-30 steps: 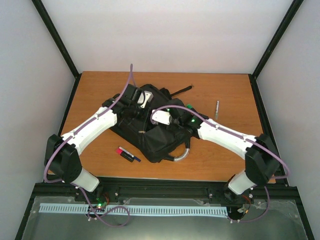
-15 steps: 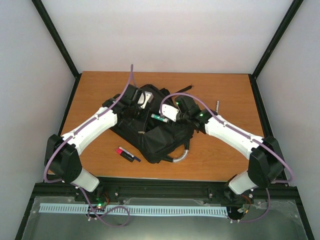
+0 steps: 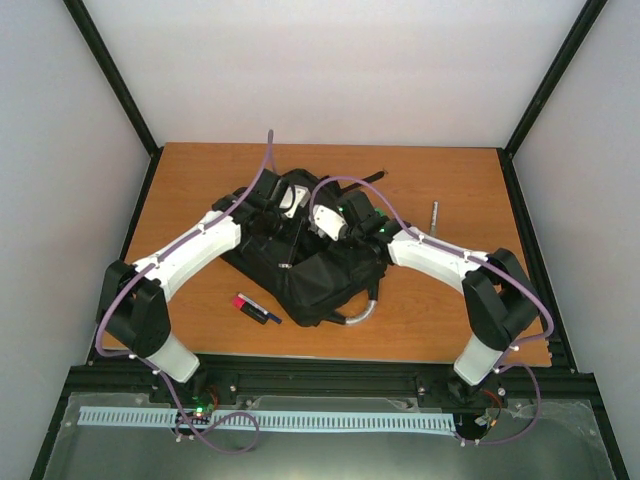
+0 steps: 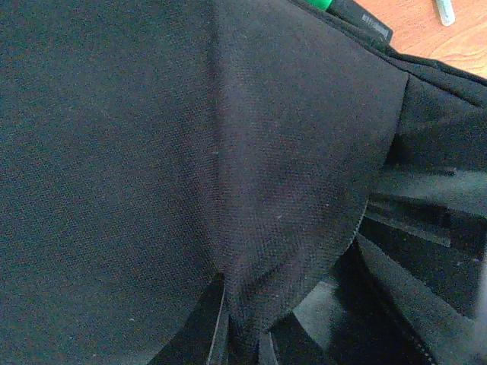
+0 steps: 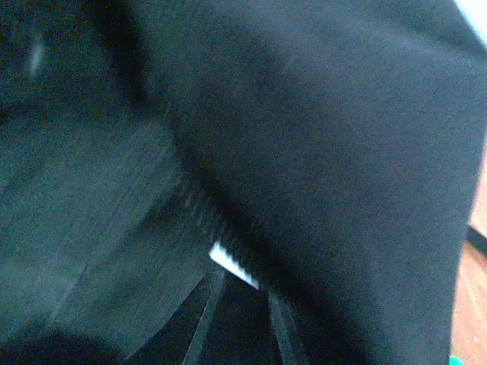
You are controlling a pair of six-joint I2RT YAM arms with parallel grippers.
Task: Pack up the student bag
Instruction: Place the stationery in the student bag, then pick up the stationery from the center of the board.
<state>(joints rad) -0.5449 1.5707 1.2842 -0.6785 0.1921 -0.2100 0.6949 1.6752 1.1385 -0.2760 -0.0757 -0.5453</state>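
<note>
Bag (image 3: 315, 270) first: one only, black, lying crumpled in the middle of the table (image 3: 200, 180) with its grey handle (image 3: 362, 312) turned toward the near edge. Two arms (image 3: 190, 250) reach in over it, one from each side. Two markers (image 3: 255, 307) lie side by side just beside the bag's near left corner, one red-capped, one blue. A single silvery pen (image 3: 434, 218) sits apart on the right.

The left gripper (image 4: 242, 338) is closed tight, a fold of the bag's cloth pinched between its fingers. The right gripper (image 5: 242, 319) is pressed in against the bag too, but its view is blurred, and though it is still partly open, I cannot tell what it will grip.

The table is orange-brown wood; plain white walls (image 3: 330, 70) stand around it, with black posts (image 3: 110, 70) at the corners.

Writing: a black, green-capped marker at the bag's edge carries pale print — too small to read.
</note>
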